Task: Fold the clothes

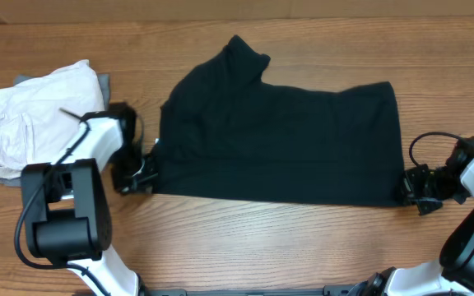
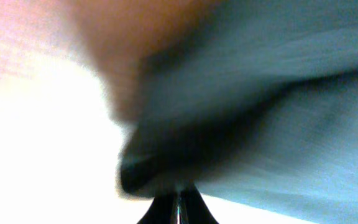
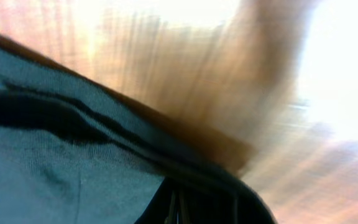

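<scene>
The black T-shirt (image 1: 278, 140) lies flat on the wooden table (image 1: 262, 238), laid double into a wide rectangle with one sleeve sticking up at the back. My left gripper (image 1: 148, 168) is shut at the shirt's front left corner. In the left wrist view the gripper (image 2: 179, 202) has its fingers together with a dark bunch of shirt fabric (image 2: 260, 93) right at the tips. At the front right corner my right gripper (image 1: 408, 187) is also shut. In the right wrist view the gripper (image 3: 176, 211) has the shirt's hem (image 3: 55, 162) running across its closed fingers.
A folded off-white garment (image 1: 31, 115) lies at the far left of the table on top of a grey item (image 1: 105, 82), close behind my left arm. Both wrist views are blurred.
</scene>
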You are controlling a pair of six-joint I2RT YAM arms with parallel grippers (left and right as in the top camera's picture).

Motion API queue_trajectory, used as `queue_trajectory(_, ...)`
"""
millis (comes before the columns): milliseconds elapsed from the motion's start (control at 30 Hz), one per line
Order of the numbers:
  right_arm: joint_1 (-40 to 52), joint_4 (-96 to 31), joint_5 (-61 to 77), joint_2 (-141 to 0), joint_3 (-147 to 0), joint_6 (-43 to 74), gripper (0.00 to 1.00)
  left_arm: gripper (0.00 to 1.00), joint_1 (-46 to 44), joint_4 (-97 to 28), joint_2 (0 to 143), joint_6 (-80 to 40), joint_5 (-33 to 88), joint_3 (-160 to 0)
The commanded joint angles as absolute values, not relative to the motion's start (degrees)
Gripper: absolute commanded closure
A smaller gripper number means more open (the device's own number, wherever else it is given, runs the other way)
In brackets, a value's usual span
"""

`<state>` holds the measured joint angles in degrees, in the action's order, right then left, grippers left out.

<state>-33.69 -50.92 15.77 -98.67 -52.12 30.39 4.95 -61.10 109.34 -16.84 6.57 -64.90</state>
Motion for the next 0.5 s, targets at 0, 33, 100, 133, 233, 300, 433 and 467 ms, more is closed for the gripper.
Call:
queue_trajectory(0, -34.7, -51.4, 4.9, -95.6, -51.1, 30.0, 0.96, 0.96, 8.4, -64.5, 110.8, -17.9, 5.6, -63.3)
queue_trajectory(33, -34.7, -51.5, 4.4, -94.8, -51.1, 30.0, 0.96, 0.96, 9.0, -65.9, 110.8, -17.5, 5.8, -63.3)
queue_trajectory(100, -34.7, -51.5, 4.6, -93.7, -51.1, 30.0, 0.96, 0.96, 9.5, -67.8, 110.7, -16.7, 5.8, -63.3)
queue_trajectory(133, -34.7, -51.5, 4.8, -93.3, -51.1, 30.0, 0.96, 0.96, 9.5, -68.6, 110.7, -16.7, 5.8, -63.3)
queue_trajectory(233, -34.7, -51.8, 5.3, -92.2, -51.1, 30.0, 0.96, 0.96, 9.4, -69.7, 109.9, -16.3, 5.8, -63.3)
queue_trajectory(300, -34.7, -51.8, 5.7, -91.5, -51.2, 30.0, 0.95, 0.96, 9.4, -70.1, 108.2, -16.0, 5.8, -63.5)
queue_trajectory(433, -34.7, -53.4, 12.8, -89.2, -53.8, 26.9, 0.89, 0.96, 9.1, -70.2, 102.2, -14.8, 5.9, -65.6)
queue_trajectory(467, -34.7, -53.8, 15.2, -88.3, -55.0, 26.0, 0.87, 0.96, 8.9, -69.8, 100.1, -14.7, 5.9, -66.3)
